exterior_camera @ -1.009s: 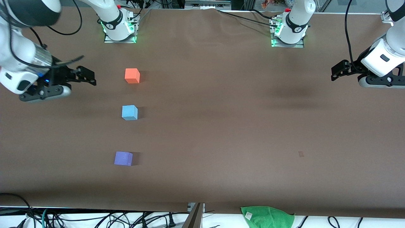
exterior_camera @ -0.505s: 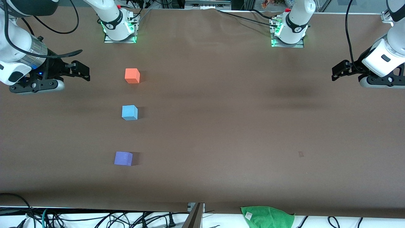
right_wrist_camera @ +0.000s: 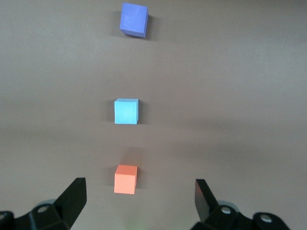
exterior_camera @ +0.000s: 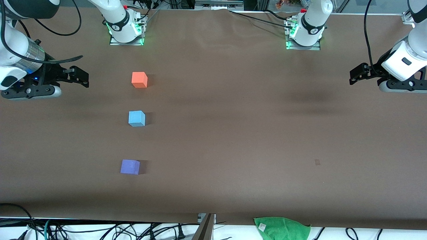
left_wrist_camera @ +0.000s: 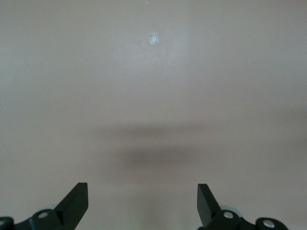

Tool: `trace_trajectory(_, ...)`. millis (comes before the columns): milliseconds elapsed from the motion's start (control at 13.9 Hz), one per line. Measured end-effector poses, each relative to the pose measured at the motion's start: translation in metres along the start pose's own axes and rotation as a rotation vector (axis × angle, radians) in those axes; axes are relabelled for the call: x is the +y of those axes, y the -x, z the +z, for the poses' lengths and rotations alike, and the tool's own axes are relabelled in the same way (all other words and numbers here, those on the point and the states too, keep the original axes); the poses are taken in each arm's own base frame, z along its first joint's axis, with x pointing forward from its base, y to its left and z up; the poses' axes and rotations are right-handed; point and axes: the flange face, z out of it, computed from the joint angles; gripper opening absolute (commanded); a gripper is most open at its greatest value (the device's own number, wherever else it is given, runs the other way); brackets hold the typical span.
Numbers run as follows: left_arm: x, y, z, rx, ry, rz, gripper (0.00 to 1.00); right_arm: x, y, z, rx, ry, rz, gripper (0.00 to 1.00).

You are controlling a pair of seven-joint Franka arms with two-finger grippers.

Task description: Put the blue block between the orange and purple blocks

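A brown matte sheet covers the table (exterior_camera: 233,140), faintly creased near the arm bases and marked by soft shadow bands. At the right arm's end of the table, the right gripper (exterior_camera: 78,76) hangs in the air over bare sheet, its fingers spread wide and holding nothing; the right wrist view shows the same wide gap (right_wrist_camera: 139,203) above the three cubes. The orange block (exterior_camera: 139,80) sits farthest from the front camera of the three. The blue block (exterior_camera: 136,118) rests on the sheet nearer to the camera, between the orange block and the purple block (exterior_camera: 130,167), which lies nearest to the camera. All three stand roughly in a line, well apart, none touching. The two arm bases (exterior_camera: 126,30) glow green along the table's edge. A small pale mark (exterior_camera: 317,162) shows on the sheet toward the left arm's end. A green cloth (exterior_camera: 282,228) lies at the table's near edge, with loose cables (exterior_camera: 100,230) below it. The left gripper (exterior_camera: 358,75) hovers over bare sheet at its own end, fingers parted and empty, as the left wrist view confirms (left_wrist_camera: 142,206).
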Motion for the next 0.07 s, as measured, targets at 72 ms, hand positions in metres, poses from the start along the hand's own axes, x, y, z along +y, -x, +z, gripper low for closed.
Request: trace_trajectory(72,0.0001,0.0,0.0,0.0,0.001,0.0,1.0,-0.0004,-0.0002,-0.0019,0.005,0.0,-0.001,1.0)
